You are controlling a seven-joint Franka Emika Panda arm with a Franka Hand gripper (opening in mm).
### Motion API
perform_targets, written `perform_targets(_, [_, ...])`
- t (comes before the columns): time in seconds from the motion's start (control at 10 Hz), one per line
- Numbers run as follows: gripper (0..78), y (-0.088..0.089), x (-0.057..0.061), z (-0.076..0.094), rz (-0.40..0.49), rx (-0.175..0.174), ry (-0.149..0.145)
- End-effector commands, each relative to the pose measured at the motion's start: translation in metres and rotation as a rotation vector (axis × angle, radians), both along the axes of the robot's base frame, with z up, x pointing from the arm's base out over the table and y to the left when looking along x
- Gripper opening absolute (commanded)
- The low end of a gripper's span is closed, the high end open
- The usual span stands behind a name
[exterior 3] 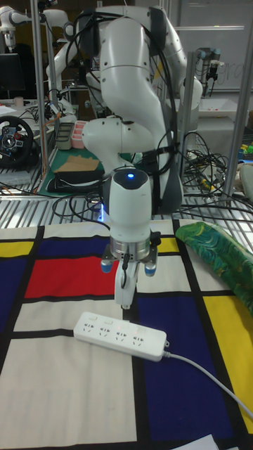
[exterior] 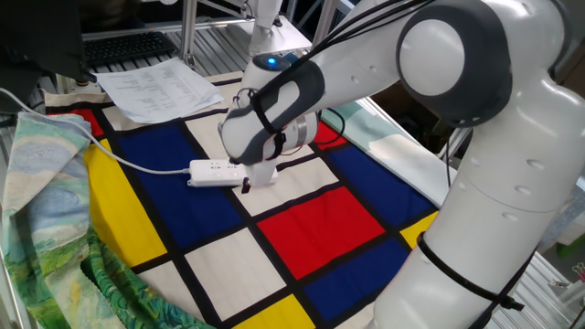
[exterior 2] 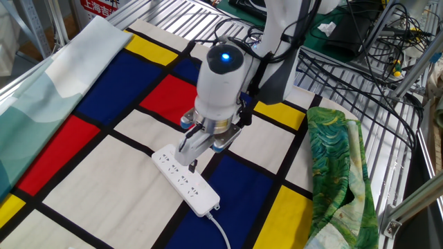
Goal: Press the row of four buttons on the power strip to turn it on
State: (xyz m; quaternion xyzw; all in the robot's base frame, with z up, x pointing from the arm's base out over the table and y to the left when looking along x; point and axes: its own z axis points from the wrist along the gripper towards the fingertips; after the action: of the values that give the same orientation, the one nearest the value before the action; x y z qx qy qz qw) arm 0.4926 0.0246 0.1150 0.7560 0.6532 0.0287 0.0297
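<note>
The power strip (exterior 3: 121, 336) is a long white bar lying on the coloured cloth; it also shows as the power strip (exterior 2: 185, 181) and, half hidden behind the wrist, the power strip (exterior: 210, 171). The four buttons (exterior 3: 116, 325) sit in a row along its far edge. My gripper (exterior 3: 124, 302) points straight down with its fingers spread apart, holding nothing. Its tip hangs just above the strip's far edge near the middle. The gripper (exterior 2: 192, 165) stands over the strip's middle; I cannot tell if it touches. The gripper (exterior: 247, 186) is at the strip's middle.
The strip's white cord (exterior 2: 221, 232) trails off one end. A green patterned cloth (exterior 2: 339, 166) lies bunched beside the checked tablecloth (exterior 2: 83, 187). Paper sheets (exterior: 155, 87) lie at the table's far corner. Black cables (exterior 2: 346, 62) hang over the wire rack.
</note>
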Motion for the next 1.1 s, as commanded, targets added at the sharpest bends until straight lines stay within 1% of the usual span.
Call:
perform_targets(0.1, [77.4,-0.0061,0.0073,0.0033,-0.008,-0.005,-0.008])
perform_targets(0.2, [77.4,-0.0060,0.0072,0.0034,-0.008,-0.003,-0.009])
perform_targets(0.4, [77.4,-0.0060,0.0072,0.0035,-0.007,-0.009,-0.011])
perform_targets(0.5, [77.4,-0.0060,0.0072,0.0035,-0.014,-0.004,-0.009])
perform_targets(0.9, [77.4,-0.0060,0.0072,0.0035,-0.087,0.012,0.022])
perform_targets(1.1, [77.4,-0.0060,0.0072,0.0035,-0.096,0.013,0.026])
